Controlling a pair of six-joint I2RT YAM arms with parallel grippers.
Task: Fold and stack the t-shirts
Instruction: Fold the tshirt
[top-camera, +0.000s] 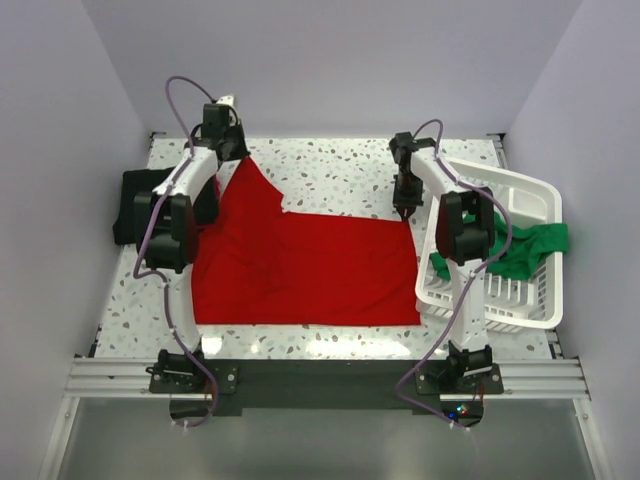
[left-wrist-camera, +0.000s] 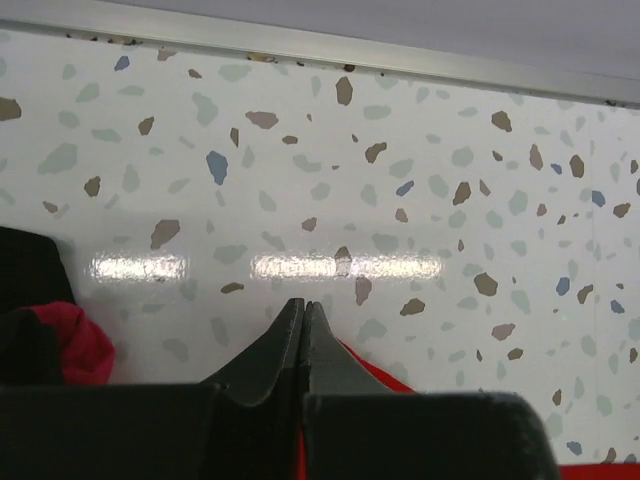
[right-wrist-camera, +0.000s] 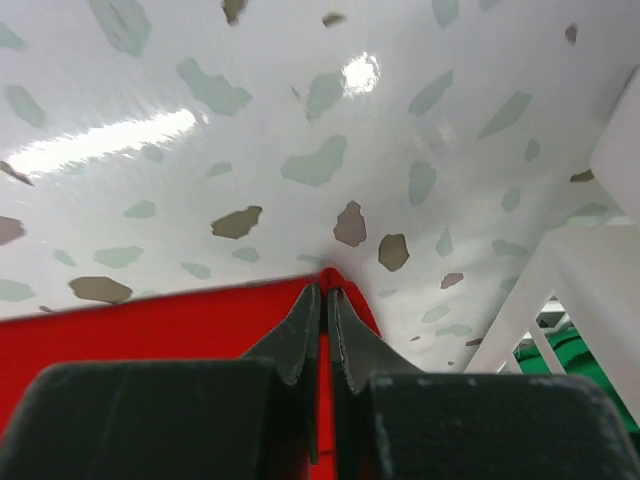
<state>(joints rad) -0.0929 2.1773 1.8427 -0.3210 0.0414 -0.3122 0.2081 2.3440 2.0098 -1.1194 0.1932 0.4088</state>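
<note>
One white basket (top-camera: 520, 300) stood at the right side of the table (top-camera: 340, 165). In it lay the green t-shirt (top-camera: 535, 243), with a part hanging over the basket's right wall. I counted three shirts, one of each colour. The red t-shirt (top-camera: 300, 265) lay spread in the middle of the table, its right edge just beside the basket. The black t-shirt (top-camera: 140, 205) was folded at the left edge. The left gripper (left-wrist-camera: 303, 308) had its jaws pressed together at the far left corner of the red t-shirt, where the cloth rose in a peak. The right gripper (right-wrist-camera: 326, 292) was closed on the far right corner of the same shirt, and a small red tip showed between its fingers.
</note>
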